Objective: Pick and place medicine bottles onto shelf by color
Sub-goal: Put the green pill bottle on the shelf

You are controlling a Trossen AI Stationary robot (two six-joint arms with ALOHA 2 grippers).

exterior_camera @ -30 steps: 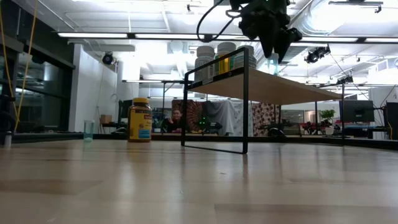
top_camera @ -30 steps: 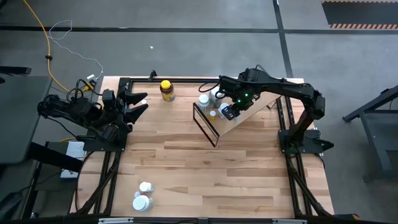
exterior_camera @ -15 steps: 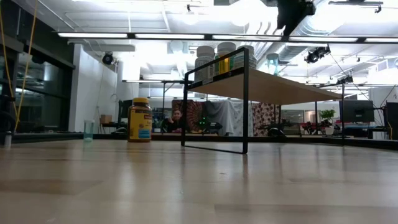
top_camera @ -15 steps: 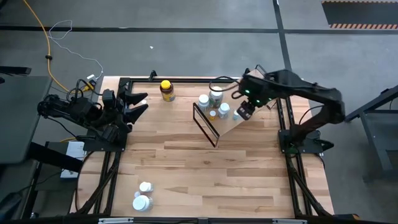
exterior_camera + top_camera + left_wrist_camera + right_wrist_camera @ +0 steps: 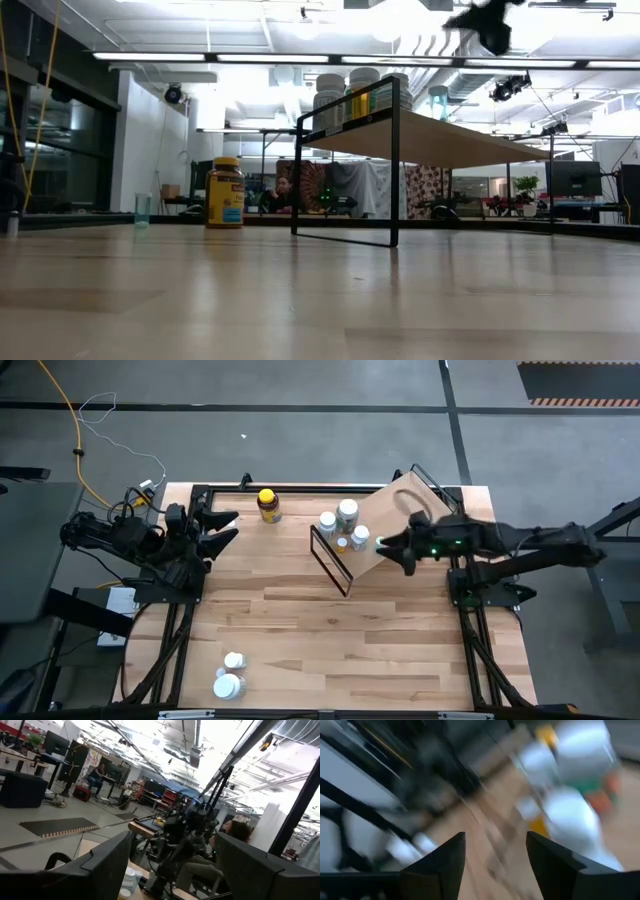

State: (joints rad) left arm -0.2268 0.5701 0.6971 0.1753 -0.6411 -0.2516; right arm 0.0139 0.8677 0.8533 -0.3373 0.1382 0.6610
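Observation:
The shelf (image 5: 396,510), a light-wood board with black wire ends, stands tilted at the table's far right. Several white medicine bottles (image 5: 347,511) stand on it; the low view shows them on its top (image 5: 345,95). An amber bottle (image 5: 267,505) with a yellow cap stands on the table left of the shelf. Two white bottles (image 5: 230,675) stand near the front left. My right gripper (image 5: 392,549) hovers open and empty just right of the shelf bottles; its wrist view is blurred (image 5: 495,837). My left gripper (image 5: 230,526) waits open at the far left.
Black frame rails (image 5: 300,487) run along the table's far edge and down both sides. Bare wood lies across the middle and near right of the table (image 5: 380,640). A person sits in the room beyond the table (image 5: 286,190).
My right gripper has risen a little by the shelf bottles, tipping from pointing down to a slant. It carries nothing. The bottles on the shelf stand as before.

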